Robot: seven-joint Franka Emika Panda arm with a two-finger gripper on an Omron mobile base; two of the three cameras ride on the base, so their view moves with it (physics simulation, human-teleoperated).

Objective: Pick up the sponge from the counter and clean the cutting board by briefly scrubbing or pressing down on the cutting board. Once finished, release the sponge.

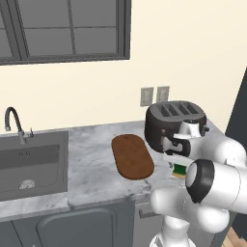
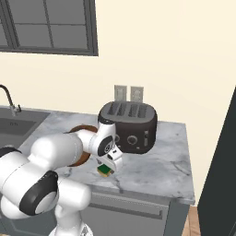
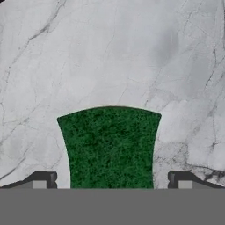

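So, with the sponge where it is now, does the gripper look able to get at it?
Probably yes. The gripper sits right at the sponge, one finger on each side of the green top, with only bare counter around it. Whether the fingers already touch it I cannot tell.

Sponge (image 3: 110, 147): dark green speckled top, yellow base. Counter (image 1: 96, 169): pale grey-white marble, grey veins. Cutting board (image 1: 132, 157): dark reddish-brown wood. Toaster (image 1: 169, 120): black. Sink (image 1: 29, 164): dark grey metal. Wall (image 2: 175, 55): cream. Cabinets (image 1: 72, 226): grey.
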